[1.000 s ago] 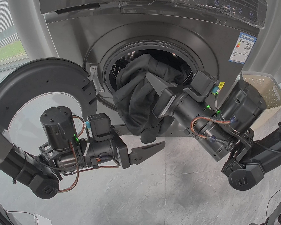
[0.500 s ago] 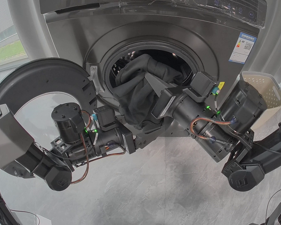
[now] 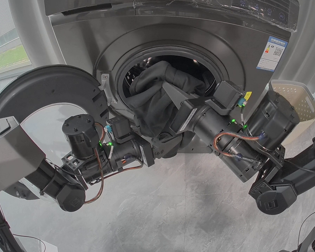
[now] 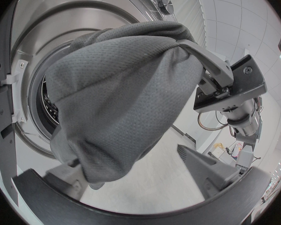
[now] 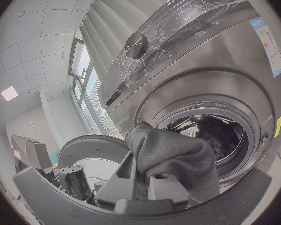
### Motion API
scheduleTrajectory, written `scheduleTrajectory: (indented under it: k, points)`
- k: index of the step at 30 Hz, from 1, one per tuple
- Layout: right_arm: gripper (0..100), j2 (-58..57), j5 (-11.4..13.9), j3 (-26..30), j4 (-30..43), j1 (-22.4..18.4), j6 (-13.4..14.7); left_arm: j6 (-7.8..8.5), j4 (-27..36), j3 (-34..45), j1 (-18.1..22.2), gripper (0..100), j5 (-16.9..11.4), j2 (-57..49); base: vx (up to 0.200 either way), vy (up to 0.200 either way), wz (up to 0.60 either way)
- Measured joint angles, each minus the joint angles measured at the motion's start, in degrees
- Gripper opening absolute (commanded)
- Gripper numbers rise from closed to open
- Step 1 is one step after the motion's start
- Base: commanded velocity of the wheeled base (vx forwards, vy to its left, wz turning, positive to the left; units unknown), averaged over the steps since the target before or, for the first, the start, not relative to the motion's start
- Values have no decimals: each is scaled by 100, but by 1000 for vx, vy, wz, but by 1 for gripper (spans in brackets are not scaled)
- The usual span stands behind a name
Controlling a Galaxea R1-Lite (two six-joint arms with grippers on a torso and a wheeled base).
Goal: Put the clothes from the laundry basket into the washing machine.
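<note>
With the right tool (image 3: 167, 88) clamped on the dark grey knit garment (image 3: 150, 104) draped over the lip of the grey washing machine (image 3: 94, 35), the wide-open left tool (image 3: 167, 143) should close on its hanging tail.

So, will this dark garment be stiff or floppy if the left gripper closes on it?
Probably floppy: the dark garment sags over the drum rim and bunches where the right gripper pinches it. It would likely fold around the left gripper, not move whole. Its mesh weave suggests little weight.
</note>
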Motion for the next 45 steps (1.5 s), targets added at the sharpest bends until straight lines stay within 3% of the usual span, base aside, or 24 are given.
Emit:
scheduleTrajectory:
  k: [16,29,30,38,45]
  points:
    - [0,0,1,126,-11,-37,9,-20,-145,-26,-118,0,139,-77,0,0,0]
    - [0,188,77,683,-610,-96,9,-27,-115,1412,-857,0,106,-1610,0,0,0]
    - [100,224,83,739,-667,-74,9,-27,-143,1537,-892,0,90,-1731,0,0,0]
    - [100,257,39,862,-656,-22,197,-13,-262,1854,-898,0,85,-2024,0,0,0]
    - [100,-102,13,1264,-596,-267,323,-39,-542,1833,-588,0,129,-2024,0,0,0]
